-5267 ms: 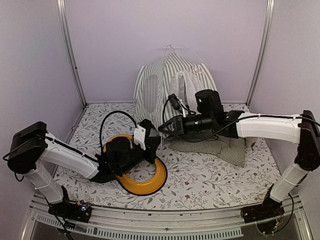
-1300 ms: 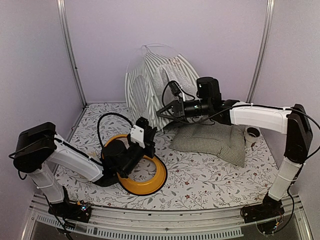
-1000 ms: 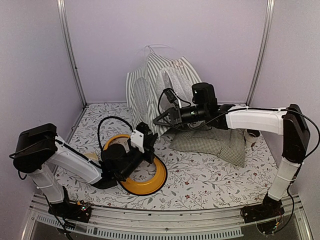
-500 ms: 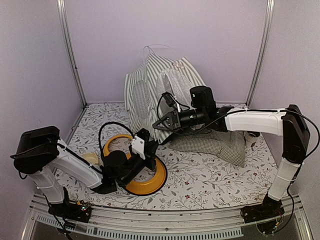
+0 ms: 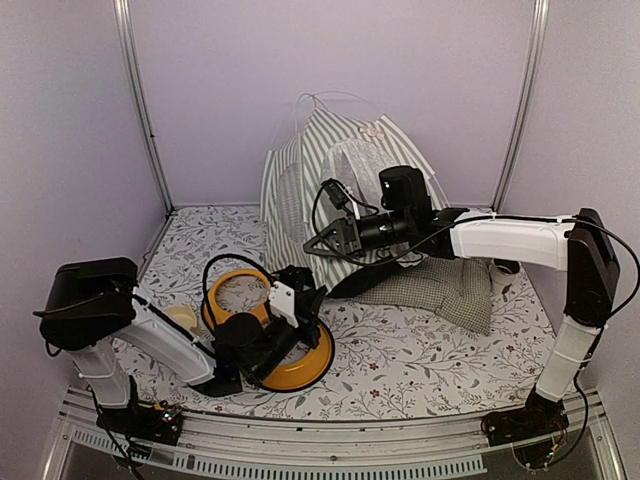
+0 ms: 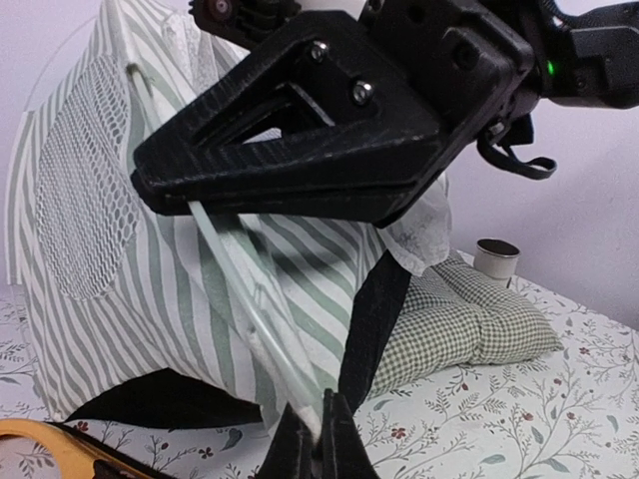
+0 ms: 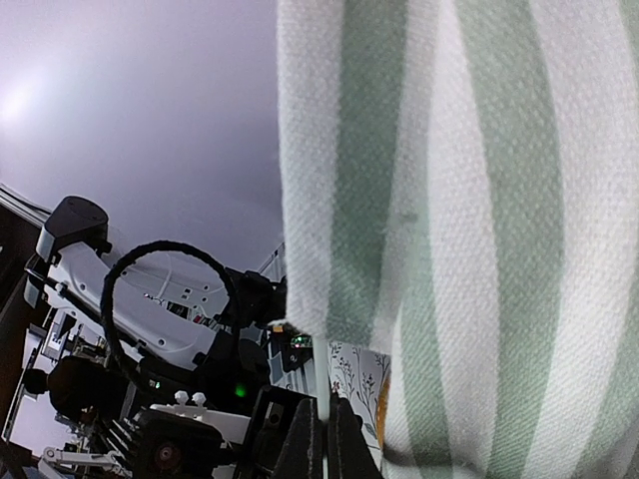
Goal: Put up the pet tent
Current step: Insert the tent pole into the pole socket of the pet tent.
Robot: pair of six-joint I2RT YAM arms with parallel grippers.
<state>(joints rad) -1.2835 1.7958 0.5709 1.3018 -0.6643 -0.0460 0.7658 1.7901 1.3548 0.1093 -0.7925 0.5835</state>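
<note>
The green-and-white striped fabric pet tent (image 5: 340, 125) is held upright at the back of the tabletop (image 5: 420, 350), its thin white pole (image 6: 247, 299) clenched by the left hand (image 6: 319, 436) and by the right hand (image 7: 325, 439); pole fitting is judged in hand, and the pole end must next be seated.

The tent (image 5: 330, 170) is filling the back centre. The right arm (image 5: 500, 240) is reaching across its front, above the cushion (image 5: 445, 285), and closing off that side. A thin pole (image 6: 240, 299) is slanting through the right gripper (image 7: 321, 439) down into the left gripper (image 6: 318, 439), barring the gap between them. The left arm (image 5: 170, 340) is lying over the yellow ring (image 5: 310, 368). The table (image 5: 430, 365) is lying open at the near right and in a strip at the back left, beside the tent.
</note>
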